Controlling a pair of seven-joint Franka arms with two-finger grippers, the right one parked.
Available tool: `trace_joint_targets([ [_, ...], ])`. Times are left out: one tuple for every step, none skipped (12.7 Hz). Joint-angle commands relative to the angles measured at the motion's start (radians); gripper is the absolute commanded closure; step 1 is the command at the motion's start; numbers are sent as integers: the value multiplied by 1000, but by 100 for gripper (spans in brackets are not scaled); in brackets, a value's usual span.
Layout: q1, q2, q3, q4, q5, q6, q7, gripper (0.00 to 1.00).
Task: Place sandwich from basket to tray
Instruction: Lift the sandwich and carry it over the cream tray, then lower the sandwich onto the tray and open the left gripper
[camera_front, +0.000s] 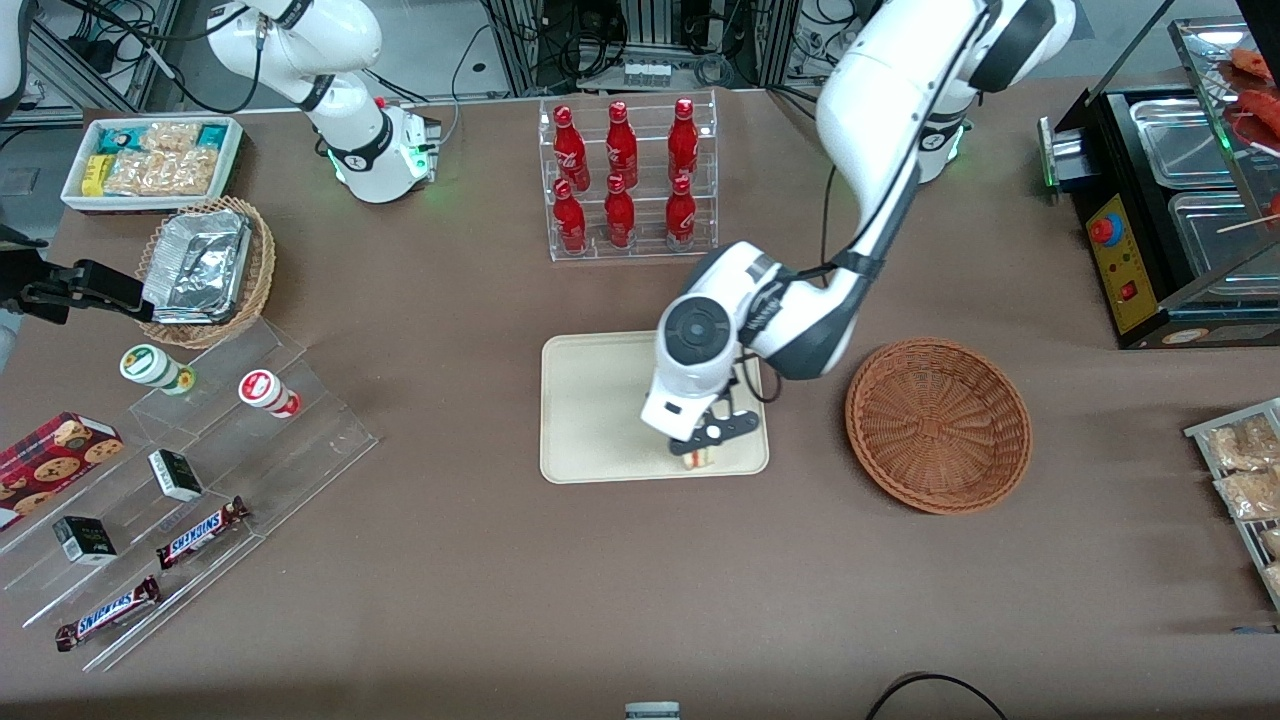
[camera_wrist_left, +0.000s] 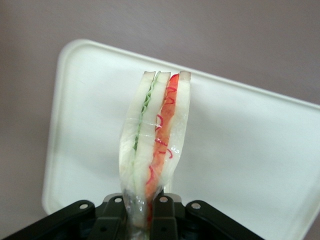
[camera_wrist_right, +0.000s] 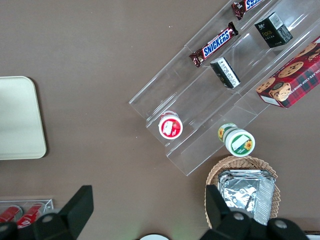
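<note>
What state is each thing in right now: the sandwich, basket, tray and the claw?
Triangular wrapped sandwich: clamped, over the tray.
Black two-finger gripper: shut on the sandwich, above the tray's near edge.
Round reddish-brown wicker basket: empty, upright.
Cream rectangular plastic tray: flat on the table.

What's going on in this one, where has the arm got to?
The working arm's gripper is shut on the sandwich, a plastic-wrapped wedge held by its narrow end. It is over the tray, near the tray's edge closest to the front camera. From these views I cannot tell whether the sandwich already touches the tray surface. The basket beside the tray, toward the working arm's end of the table, is empty. So the sandwich still has to be released onto the tray, after any lowering that is left.
</note>
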Motion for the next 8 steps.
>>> trace_joint_targets([
  [-40,42,17,61,-9,-1,-43,100],
  [-47,42,17,62,-9,-1,-54,100],
  [-55,43,15,62,-9,1,-57,100],
  [-61,51,15,61,-10,23,-63,100],
  [-70,55,15,58,-10,48,-85,100],
  [-78,57,15,46,-10,51,-92,100],
  [-81,57,15,44,-10,50,-94,100],
  [-81,59,15,44,-12,50,-103,100],
])
